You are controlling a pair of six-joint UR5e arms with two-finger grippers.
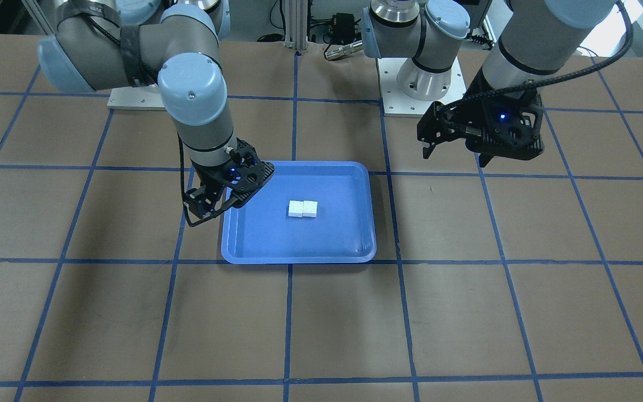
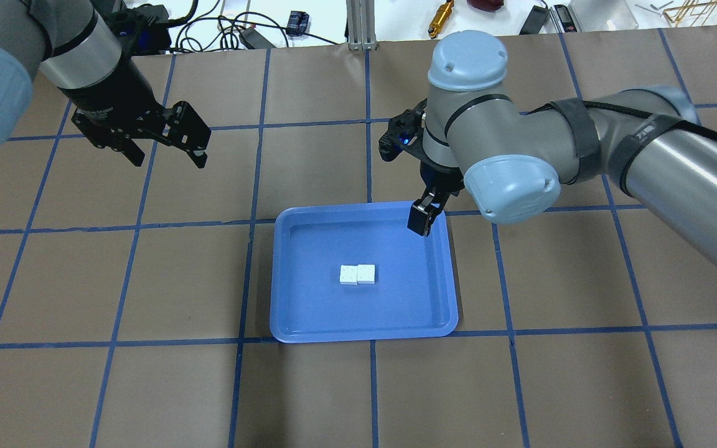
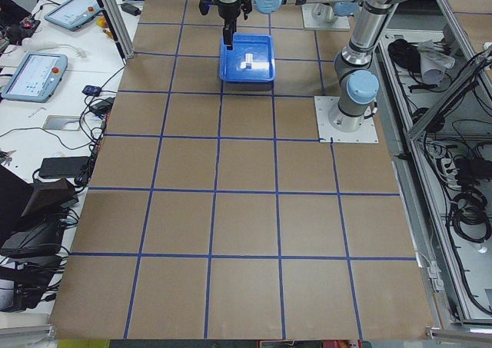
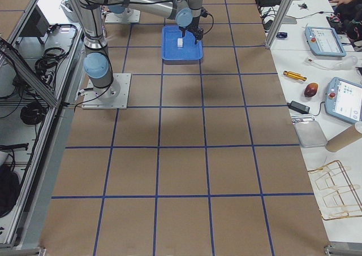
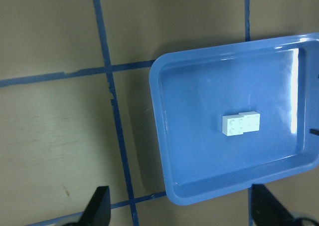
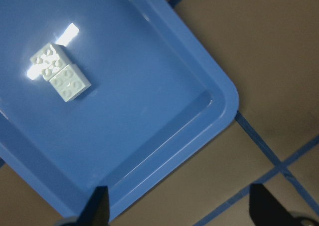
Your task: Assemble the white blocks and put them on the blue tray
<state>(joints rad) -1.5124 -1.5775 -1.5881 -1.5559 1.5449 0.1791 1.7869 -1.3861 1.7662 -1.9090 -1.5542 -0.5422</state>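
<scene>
The two white blocks [image 2: 358, 274] lie side by side, touching, in the middle of the blue tray [image 2: 309, 311]. They also show in the front view [image 1: 302, 209], the left wrist view [image 5: 240, 123] and the right wrist view [image 6: 60, 71]. My right gripper [image 2: 422, 222] is open and empty. It hovers over the tray's far right corner, apart from the blocks. In the front view it [image 1: 210, 209] is at the tray's [image 1: 299, 254] left edge. My left gripper [image 2: 167, 158] is open and empty, raised over bare table well left of the tray.
The arms' base plates [image 1: 422, 106] sit at the robot's side of the table. Cables and small tools [image 2: 439, 18] lie beyond the far edge. Benches with tablets [image 4: 339, 98] flank the table on the operators' side.
</scene>
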